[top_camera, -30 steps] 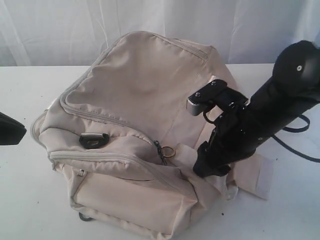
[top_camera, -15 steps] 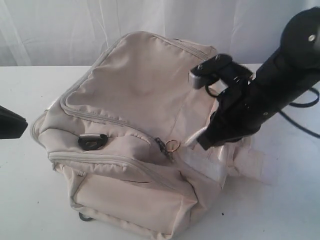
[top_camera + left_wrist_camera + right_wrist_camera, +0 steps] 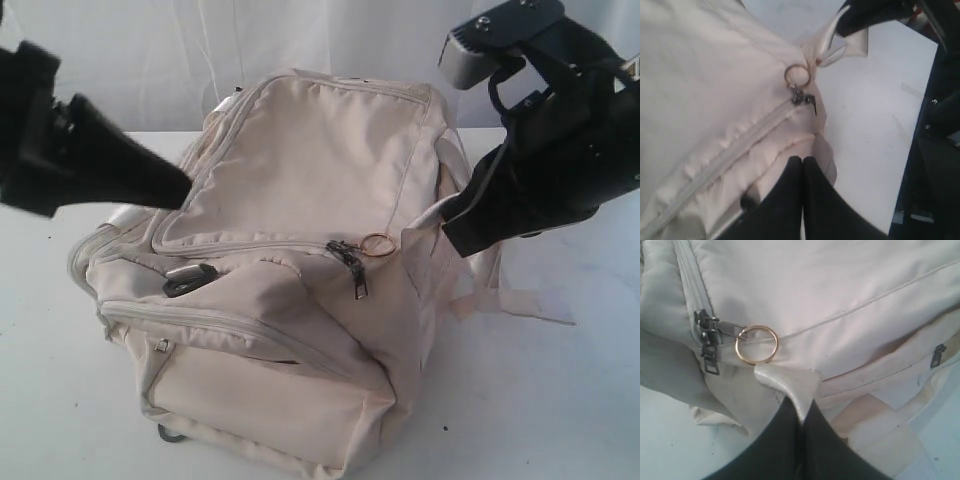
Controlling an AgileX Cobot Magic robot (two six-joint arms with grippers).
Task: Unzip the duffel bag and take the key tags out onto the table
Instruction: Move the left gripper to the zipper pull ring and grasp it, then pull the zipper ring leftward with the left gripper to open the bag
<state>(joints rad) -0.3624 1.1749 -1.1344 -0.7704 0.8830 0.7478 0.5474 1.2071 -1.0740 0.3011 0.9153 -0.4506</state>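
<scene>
Two arms are on the job, and both have their fingers pressed together. Nearest me, by the table's (image 3: 560, 410) front edge, the duffel bag's (image 3: 300, 160) front pocket (image 3: 260, 390) lies zipped flat, with a black D-ring (image 3: 188, 280) above it. Past that runs the main zipper (image 3: 250, 246), closed, its two sliders (image 3: 350, 262) parked together and a brass ring (image 3: 377, 243) hanging off one.

I judge the next pull turns on that ring. It lies just beyond the tips of my right gripper (image 3: 799, 412), which is clamped on a shiny cream strap (image 3: 790, 382) at the bag's right end. From the ring the zipper line runs toward the table's left edge. There my left gripper (image 3: 801, 162) rests closed against the cloth; I cannot tell whether any cloth is pinched. So the right arm is much the nearer to the ring.

No key tags show anywhere; I judge they are inside the zipped bag. Farthest back, a white curtain (image 3: 330, 40) hangs behind the table's rear edge.
</scene>
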